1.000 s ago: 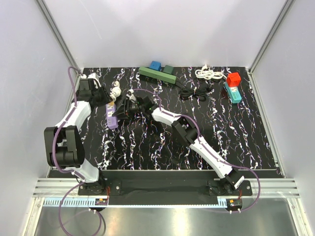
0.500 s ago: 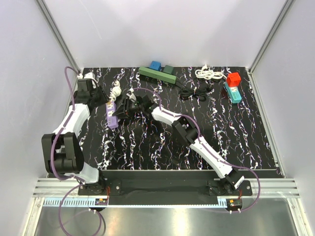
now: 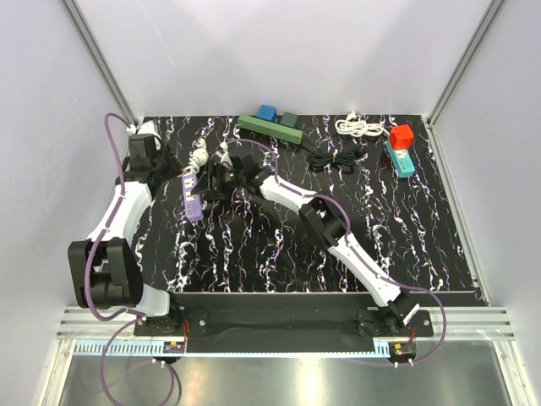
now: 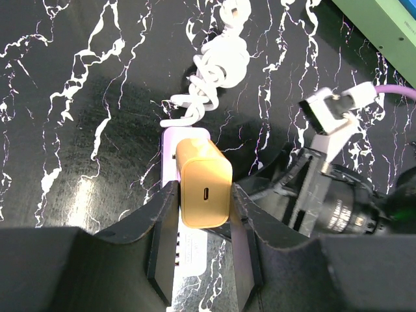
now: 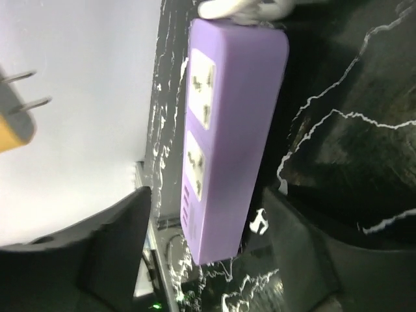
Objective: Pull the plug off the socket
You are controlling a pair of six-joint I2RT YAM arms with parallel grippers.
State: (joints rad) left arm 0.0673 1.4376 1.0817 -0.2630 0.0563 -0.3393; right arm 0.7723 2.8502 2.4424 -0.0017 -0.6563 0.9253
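Item 1. Plug [image 4: 204,170]: a yellow block with a small slot in its face. It is pinched at both sides by the left gripper [image 4: 205,192], whose two black fingers [image 4: 166,214] are pressed against it. In the right wrist view the plug's two metal prongs [image 5: 27,90] are seen bare in the air, apart from the socket face, so the plug is out of the socket and held above the strip's far end.

Item 2. Power strip [image 5: 231,123]: a purple bar laid flat on the table [image 3: 254,254] at its left rear. Two sockets and a row of small ports are seen on its upper face. A white coiled cord [image 4: 218,65] is joined to its far end.

Item 3. Right gripper [image 5: 207,195]: its fingers are spread and set one on each side of the power strip. A gap is seen between the strip and one finger [image 5: 123,240]; whether the other finger touches the strip cannot be told.

Item 4. Green strip [image 3: 269,128]: laid at the rear middle of the table, with a blue plug [image 3: 268,112] and a dark green plug [image 3: 290,119] seated on it.

Item 5. Teal strip [image 3: 397,161]: laid at the rear right, with a red plug [image 3: 401,135] seated at its far end.

Item 6. White cord bundle [image 3: 358,127] and black cord bundle [image 3: 334,157]: laid between the green strip and the teal strip.
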